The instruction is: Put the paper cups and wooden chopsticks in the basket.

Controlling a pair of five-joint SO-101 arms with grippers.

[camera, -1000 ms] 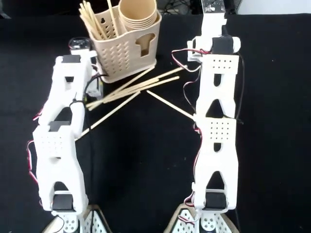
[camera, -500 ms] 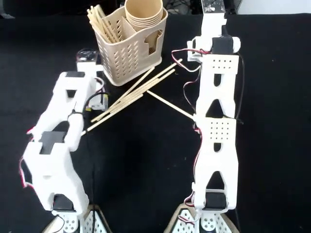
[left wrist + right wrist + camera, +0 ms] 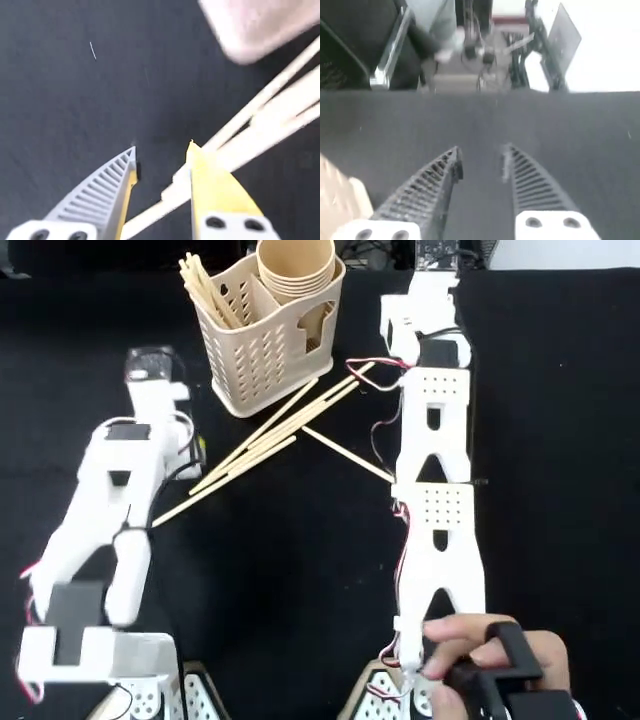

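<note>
The paper cups are home, stacked in the beige basket beside the compartment where several wooden chopsticks lean. The loose bundle lies fanned on the black table, its far ends just beside the basket's near corner. A single chopstick runs off toward the right arm. These sticks lie flat and thin, so I judge the sensible grab is low, at their near ends.

That is where I have the left gripper. Its fingers are spread, pinching nothing, and the yellow finger sits against the bundle's ends, with one stick crossing under the gap. The left arm is folded, its wrist tipped steeply down at the table.

The right arm reaches nearly straight forward beside the basket. The right gripper is spread and empty, aimed at the table's far edge.
</note>
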